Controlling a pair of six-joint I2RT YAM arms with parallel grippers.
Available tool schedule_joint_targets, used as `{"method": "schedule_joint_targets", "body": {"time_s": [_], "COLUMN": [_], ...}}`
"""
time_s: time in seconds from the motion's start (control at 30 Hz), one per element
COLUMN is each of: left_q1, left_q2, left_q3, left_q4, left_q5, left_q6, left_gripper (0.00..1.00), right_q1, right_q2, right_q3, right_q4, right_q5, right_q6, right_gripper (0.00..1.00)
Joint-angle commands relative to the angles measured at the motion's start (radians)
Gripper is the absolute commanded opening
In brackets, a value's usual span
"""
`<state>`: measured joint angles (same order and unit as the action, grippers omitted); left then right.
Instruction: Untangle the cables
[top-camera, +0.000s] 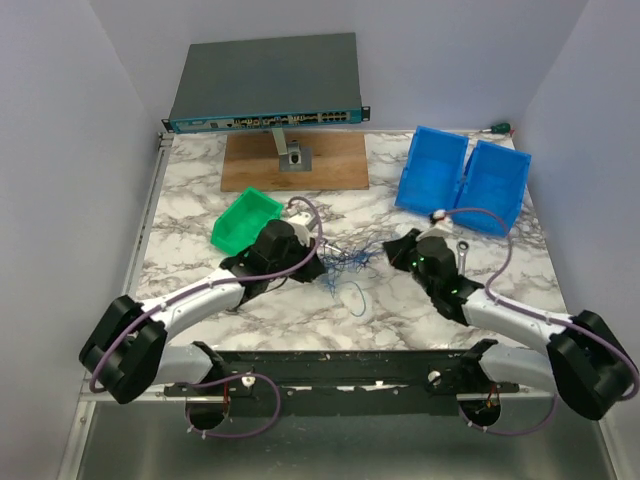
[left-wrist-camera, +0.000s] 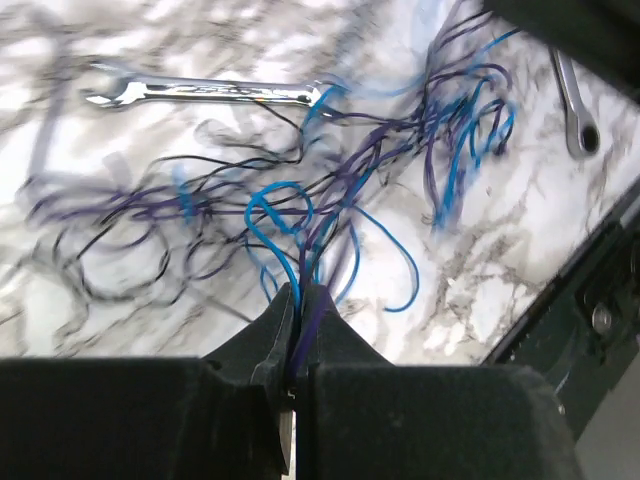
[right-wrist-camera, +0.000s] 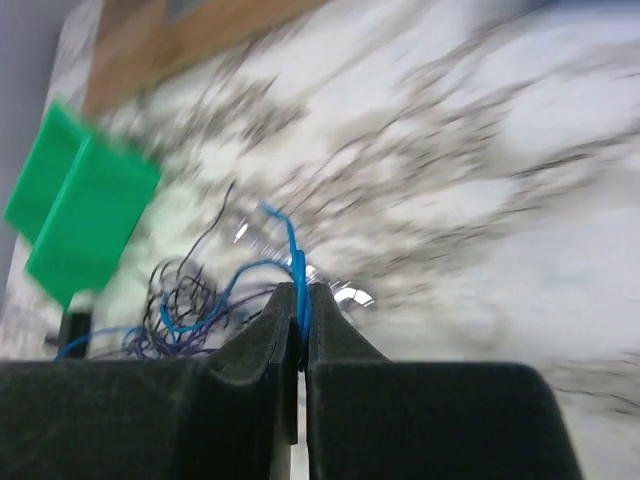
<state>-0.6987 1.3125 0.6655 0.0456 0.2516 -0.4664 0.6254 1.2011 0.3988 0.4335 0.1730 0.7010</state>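
- Cables (top-camera: 345, 262) lay in a scribbly blue and dark bundle around the middle of the marble bench (top-camera: 420, 320), between my two pincers.
- My left pincer (left-wrist-camera: 298, 300) was clamped tight, with blue and purple strands running out from between its fingers into the rest of the tangle.
- My right pincer (right-wrist-camera: 300, 297) was likewise pinched together, with a bright blue strand caught in the slit between its fingers. That wrist view was blurred, so I could not tell whether any dark strand was gripped as well.
- From above, the pincers faced each other across the bundle. The left one was on the side toward the bench's left edge, the right one on the side toward its right edge.
- One blue loop (top-camera: 355, 297) trailed from the bundle toward the near edge of the bench.
- A silver wrench (left-wrist-camera: 200, 93) lay flat on the bench just beyond the tangle, with a blue strand reaching its end.
- A green bin (top-camera: 245, 220) sat just behind the left arm, and two blue bins (top-camera: 432, 170) stood side by side toward the far right corner.
- A wooden board (top-camera: 330, 160) lay at the far edge.
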Motion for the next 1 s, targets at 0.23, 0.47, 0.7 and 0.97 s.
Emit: {"method": "schedule_joint_targets", "body": {"time_s": [0.23,0.47,0.7,0.97], "left_q1": [0.225,0.228,0.224,0.219], "left_q2": [-0.278,-0.398,-0.415,-0.513], "left_q3": [-0.229,-0.269,-0.248,-0.227], "left_q4": [-0.069,-0.062,-0.079,-0.175], "left_q5": [-0.126,-0.19,-0.06,-0.16], "left_q6": [-0.122,-0.119,-0.052,-0.052], "left_gripper": [0.0,0.0,0.26,0.85], "right_q1": [-0.05,-0.05,-0.05,-0.051], "right_q2": [-0.287,-0.272,-0.248,-0.168], "right_q3": [-0.123,-0.089,-0.135,-0.103], "right_q4": [-0.232,-0.293,0.021,0.024], "right_q5": [0.687,0.718,0.196,0.109], "right_q6": [0.126,0.149,-0.146,-0.175], "right_gripper": [0.01,0.01,0.62,0.8]}}
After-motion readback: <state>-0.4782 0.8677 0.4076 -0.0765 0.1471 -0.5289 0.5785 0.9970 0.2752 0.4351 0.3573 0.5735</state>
